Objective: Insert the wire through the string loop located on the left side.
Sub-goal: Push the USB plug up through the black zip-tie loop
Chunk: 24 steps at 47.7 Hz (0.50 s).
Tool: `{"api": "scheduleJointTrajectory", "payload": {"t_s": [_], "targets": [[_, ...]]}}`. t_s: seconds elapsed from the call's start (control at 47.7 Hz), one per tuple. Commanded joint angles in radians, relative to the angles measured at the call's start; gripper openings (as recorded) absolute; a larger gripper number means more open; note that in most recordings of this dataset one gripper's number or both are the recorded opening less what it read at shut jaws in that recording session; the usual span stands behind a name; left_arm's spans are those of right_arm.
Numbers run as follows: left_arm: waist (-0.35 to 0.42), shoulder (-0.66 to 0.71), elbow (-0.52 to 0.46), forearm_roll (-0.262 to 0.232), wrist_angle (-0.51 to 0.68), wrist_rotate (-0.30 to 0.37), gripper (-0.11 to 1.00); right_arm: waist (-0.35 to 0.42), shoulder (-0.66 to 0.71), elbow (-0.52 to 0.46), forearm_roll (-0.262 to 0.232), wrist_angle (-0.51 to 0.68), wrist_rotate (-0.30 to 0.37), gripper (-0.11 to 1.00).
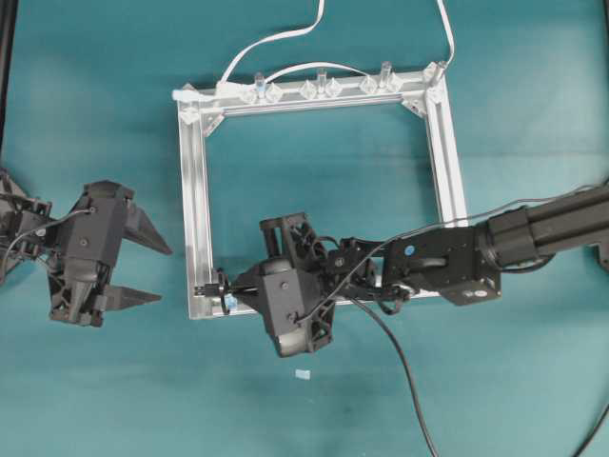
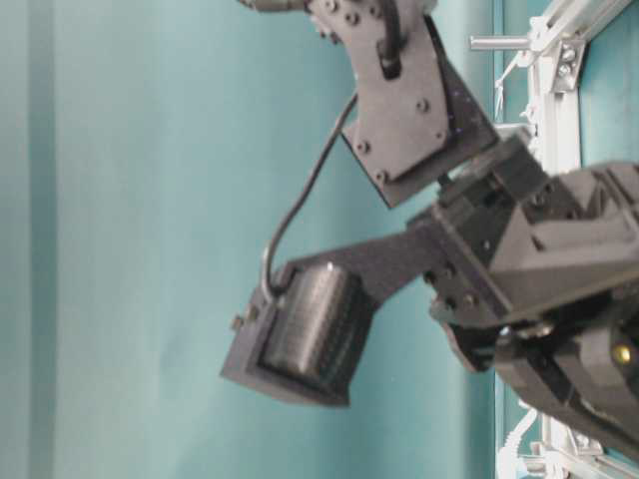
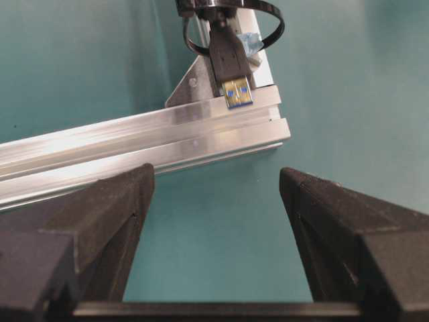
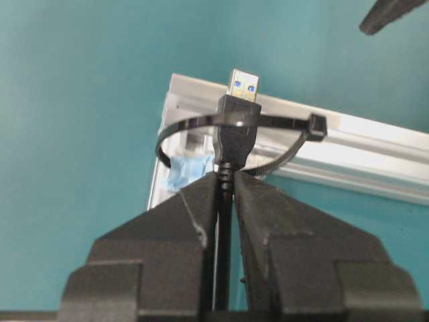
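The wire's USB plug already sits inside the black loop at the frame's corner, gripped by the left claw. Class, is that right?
Not the left claw, which stands open and empty. The right claw grips the wire inside the loop, per the right wrist view.

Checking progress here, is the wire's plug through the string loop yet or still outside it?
Through. In the right wrist view the wire plug pokes past the string loop, which encircles its black body.

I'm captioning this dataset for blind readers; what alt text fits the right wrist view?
The right pincer, shut on the black wire, has the USB plug partway through the black string loop, its metal tip beyond it. Behind lie the aluminium frame corner, a pale blue tab and the teal table.
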Motion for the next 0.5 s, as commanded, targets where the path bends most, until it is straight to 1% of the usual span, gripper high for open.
{"api": "scheduleJointTrajectory", "payload": {"t_s": [0.0,0.147,0.482], "targets": [[-0.005,-0.006,-0.023,0.0,-0.003,-0.008,0.77,-0.005,-0.015,-0.035,-0.002,-0.005,-0.003,0.1],[-0.006,-0.006,-0.023,0.0,-0.003,-0.006,0.77,-0.006,-0.006,-0.052,-0.002,-0.003,-0.003,0.1],[-0.006,-0.006,-0.026,0.0,-0.003,-0.006,0.77,-0.008,-0.005,-0.054,-0.002,-0.003,-0.002,0.1]]}}
